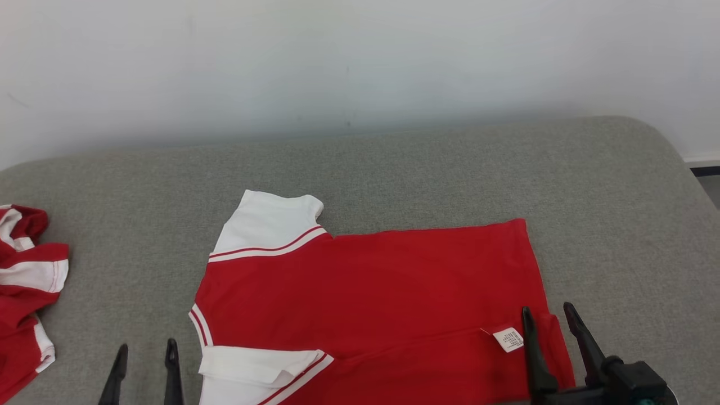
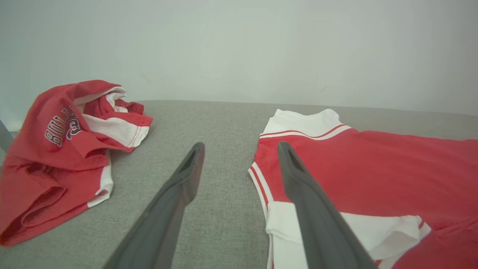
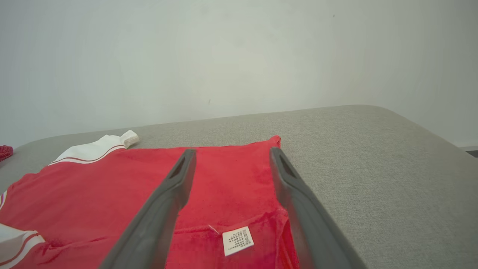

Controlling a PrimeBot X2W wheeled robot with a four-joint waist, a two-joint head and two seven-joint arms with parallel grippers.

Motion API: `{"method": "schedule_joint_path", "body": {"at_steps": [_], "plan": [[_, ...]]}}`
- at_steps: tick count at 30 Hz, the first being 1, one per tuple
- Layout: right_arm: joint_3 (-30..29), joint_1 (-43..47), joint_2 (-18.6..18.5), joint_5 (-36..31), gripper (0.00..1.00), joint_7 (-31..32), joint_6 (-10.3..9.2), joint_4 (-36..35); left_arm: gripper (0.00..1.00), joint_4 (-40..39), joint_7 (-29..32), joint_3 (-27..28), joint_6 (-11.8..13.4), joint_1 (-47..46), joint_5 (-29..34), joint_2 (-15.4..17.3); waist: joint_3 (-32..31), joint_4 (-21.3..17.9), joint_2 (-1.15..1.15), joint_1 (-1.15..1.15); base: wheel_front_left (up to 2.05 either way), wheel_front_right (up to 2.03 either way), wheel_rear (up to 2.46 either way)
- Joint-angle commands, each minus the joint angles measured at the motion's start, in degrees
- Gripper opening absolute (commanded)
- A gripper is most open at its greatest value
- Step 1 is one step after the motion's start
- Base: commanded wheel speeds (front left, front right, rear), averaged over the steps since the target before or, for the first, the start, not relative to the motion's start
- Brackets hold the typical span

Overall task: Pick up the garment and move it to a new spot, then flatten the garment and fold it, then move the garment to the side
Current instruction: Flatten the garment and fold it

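The garment (image 1: 365, 292) is a red shirt lying spread out on the grey padded surface (image 1: 450, 169). One white sleeve (image 1: 270, 225) points to the far side, and another white sleeve (image 1: 253, 365) is folded in at the near edge. A white label (image 1: 509, 339) shows near its right hem. My left gripper (image 1: 146, 351) stands open just left of the collar end, over bare surface, with nothing between its fingers. My right gripper (image 1: 548, 312) is open above the hem corner beside the label. In the left wrist view my left gripper (image 2: 241, 147) straddles the shirt's (image 2: 373, 168) edge. In the right wrist view my right gripper (image 3: 231, 153) hangs over the red cloth (image 3: 112, 194) and the label (image 3: 238, 240).
A second red-and-white shirt (image 1: 25, 281) lies crumpled at the far left of the surface, its dark lettering (image 2: 61, 129) visible in the left wrist view. A pale wall (image 1: 360, 67) rises behind. The surface rounds off at its right edge (image 1: 689, 163).
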Motion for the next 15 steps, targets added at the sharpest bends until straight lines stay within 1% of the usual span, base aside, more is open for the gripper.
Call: {"method": "schedule_joint_path", "body": {"at_steps": [1,4,6,8,10,11,14,15], "plan": [[-0.04,-1.16,0.17,0.31,1.00,-0.14,0.08,0.43,1.00,0.37,-0.13,0.45,-0.44,-1.70,0.13,0.19,0.97,-1.07,0.00,0.00,0.00,0.00,0.00],[0.45,-4.26,0.18,0.34,1.00,-0.13,0.08,2.77,1.00,1.94,-0.10,0.46,-1.45,-5.71,-0.62,1.89,2.32,-2.63,0.00,0.00,0.00,0.00,0.00],[1.40,-6.78,0.16,-0.35,1.00,-0.12,0.08,5.47,1.00,3.91,-0.10,-0.20,-1.76,-9.06,-1.38,4.10,3.62,-4.16,0.00,0.00,0.00,0.00,0.00],[2.27,-10.22,-0.18,-0.03,1.00,-0.13,0.08,7.29,1.00,5.62,-0.10,-1.85,-2.16,-13.66,-1.26,7.38,5.01,-5.64,0.00,0.00,0.00,0.00,0.00],[2.97,-13.17,-0.40,0.43,1.00,-0.14,0.08,9.97,1.00,8.51,-0.06,-5.11,-2.16,-17.80,-3.45,10.58,6.55,-7.25,0.00,0.00,0.00,0.00,0.00],[3.28,-15.00,-0.38,0.91,1.00,-0.14,0.08,11.01,1.00,9.47,0.09,-6.92,-2.14,-20.62,-4.64,12.99,7.54,-8.08,0.00,0.00,0.00,0.00,0.00],[4.55,-20.06,-0.40,1.40,1.00,-0.13,0.08,13.56,1.00,12.33,2.90,-13.47,-2.09,-28.43,-9.58,19.53,9.98,-10.07,0.00,0.00,0.00,0.00,0.00],[5.03,-21.56,-0.38,1.63,1.00,-0.13,0.08,14.23,1.00,13.25,4.72,-15.42,-2.09,-30.69,-11.43,21.28,10.84,-10.82,0.00,0.00,0.00,0.00,0.00]]}}
